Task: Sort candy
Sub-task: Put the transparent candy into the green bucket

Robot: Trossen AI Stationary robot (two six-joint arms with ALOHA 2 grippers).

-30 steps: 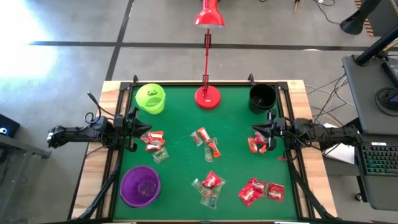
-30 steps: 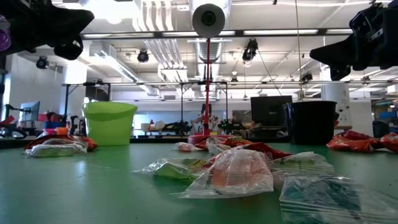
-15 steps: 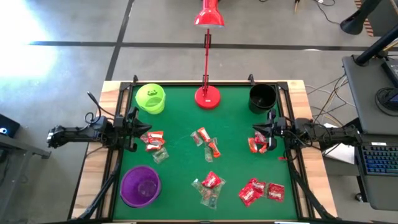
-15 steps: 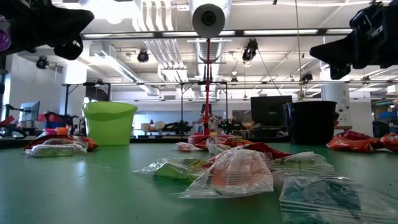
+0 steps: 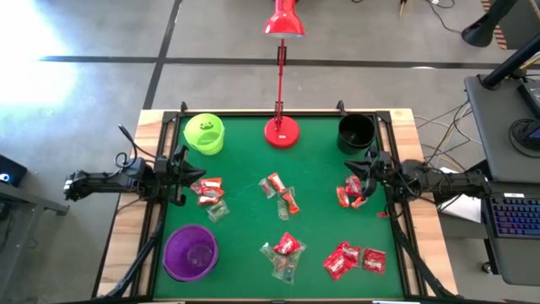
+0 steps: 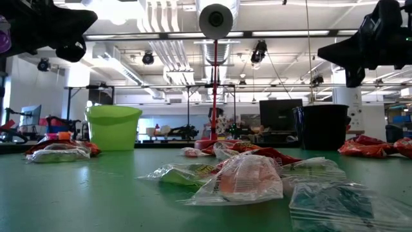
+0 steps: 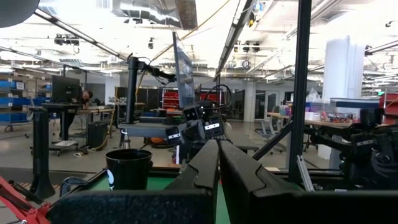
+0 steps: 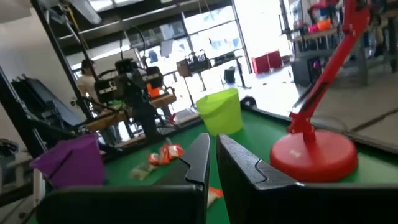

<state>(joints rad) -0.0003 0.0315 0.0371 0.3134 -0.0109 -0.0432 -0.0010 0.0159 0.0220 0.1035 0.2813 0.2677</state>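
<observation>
Candy (image 5: 285, 246) lies scattered over the green counter (image 5: 245, 228) in about 5 loose clusters: 1 by the left gripper (image 5: 179, 176), 1 mid-counter, 1 lower centre, 1 at the lower right corner, and 1 beside the right gripper (image 5: 364, 175). None is sorted yet as far as we can see.

Handling, our guess: each piece is v. light, flat and wrapped in crinkly shiny film, so it'll slide and flex rather than resist. In the low view the clear wrappers (image 6: 241, 177) puff up off the counter w/ loose flared ends. We'd pinch across the body or a crimped end, coming down from above; a sideways nudge would just push it along. Overlapping pieces in a pile may lift together.

Containers: 3 cups. Lime-green cup (image 5: 204, 133) at the far left corner, black cup (image 5: 355, 131) at the far right, purple cup (image 5: 191, 252) near left. The purple one looks empty from above; we can't tell about the black one, and the green one's inside isn't clear.

Left fingers (image 7: 217, 163) are pressed together, hovering at the left edge, holding nothing. Right fingers (image 8: 211, 158) sit nearly together w/ a thin gap, nothing visibly pinched, raised over the right cluster near the black cup. A red lamp (image 5: 281, 131) stands at the far edge.
</observation>
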